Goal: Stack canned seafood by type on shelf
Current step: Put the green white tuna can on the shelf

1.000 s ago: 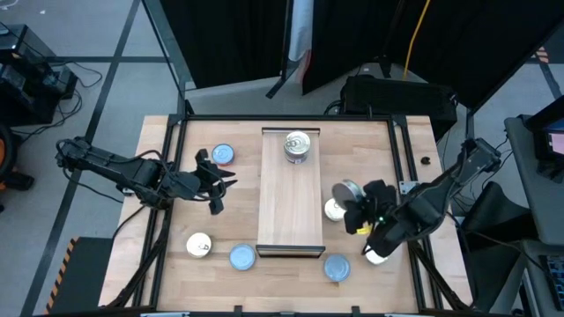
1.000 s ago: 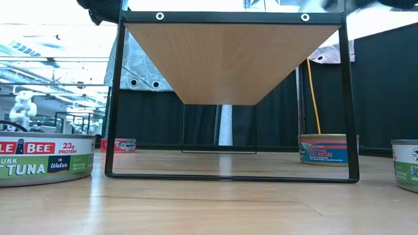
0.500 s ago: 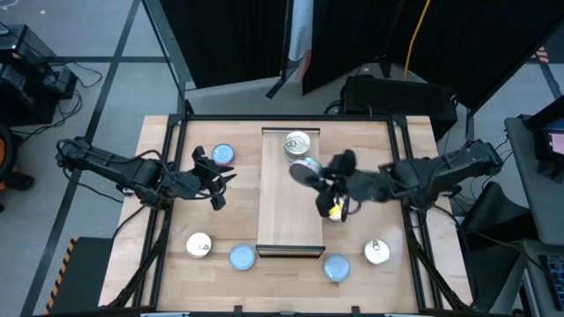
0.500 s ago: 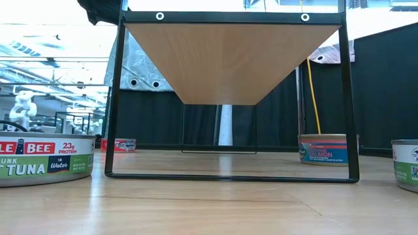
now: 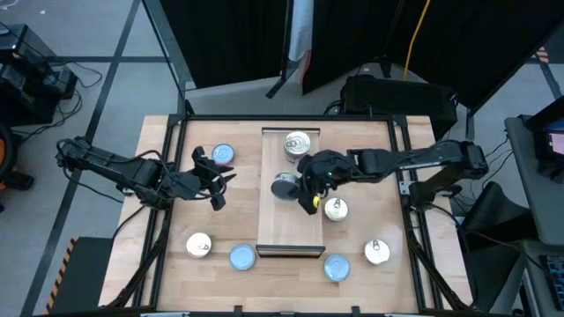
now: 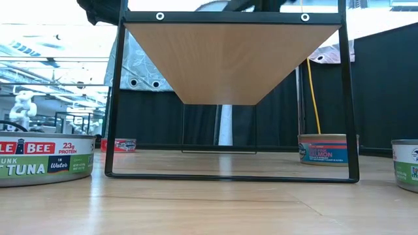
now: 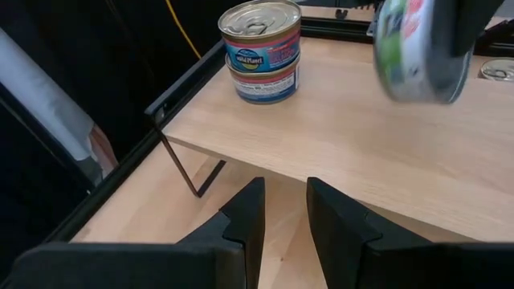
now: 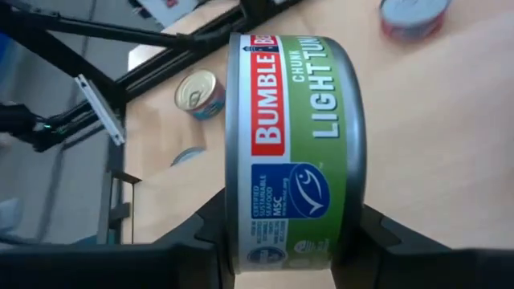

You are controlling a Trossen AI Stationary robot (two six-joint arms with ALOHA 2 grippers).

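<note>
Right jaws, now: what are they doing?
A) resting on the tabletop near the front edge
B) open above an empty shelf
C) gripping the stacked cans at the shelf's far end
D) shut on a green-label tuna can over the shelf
D: the right gripper clamps the green-label tuna can on its rim, above the shelf.

Held tin: "BUMBLE BEE CHUNK LIGHT TUNA"; stacked tins: "Wild Planet"; far tin: "SALMON".

R gripper holds tin over shelf; L gripper beside shelf.
</note>
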